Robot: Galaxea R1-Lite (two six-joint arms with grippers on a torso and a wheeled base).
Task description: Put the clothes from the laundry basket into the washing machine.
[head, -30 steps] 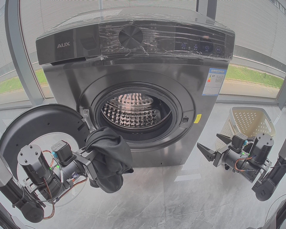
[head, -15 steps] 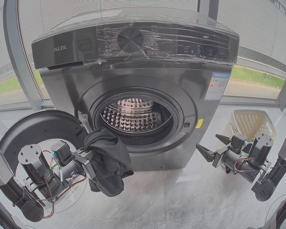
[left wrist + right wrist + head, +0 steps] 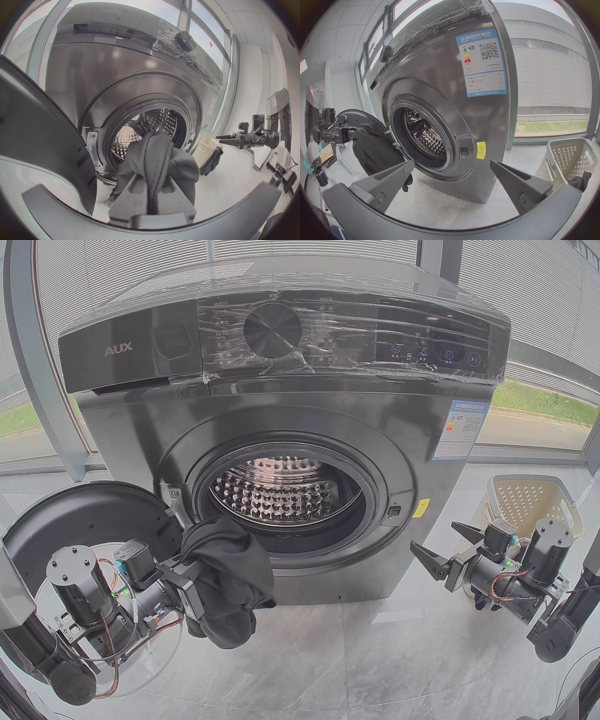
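Observation:
The grey washing machine [image 3: 287, 427] stands in front of me with its door [image 3: 87, 521] swung open to the left and the steel drum [image 3: 281, 496] exposed. My left gripper [image 3: 190, 582] is shut on a black garment [image 3: 231, 571], which hangs at the lower left rim of the opening. In the left wrist view the garment [image 3: 156, 156] is pinched in the gripper [image 3: 151, 200] just before the drum [image 3: 147, 125]. My right gripper [image 3: 435, 537] is open and holds nothing, to the right of the machine and beside the laundry basket [image 3: 531, 502].
The cream laundry basket [image 3: 568, 156] sits on the floor right of the machine with a dark cloth [image 3: 581, 181] in it. Grey tiled floor [image 3: 350, 652] lies open before the machine. Glass walls stand behind it.
The whole head view has shifted, with the machine larger and lower. My left arm has edged right with the black garment still held. The right gripper has stayed open in about the same place.

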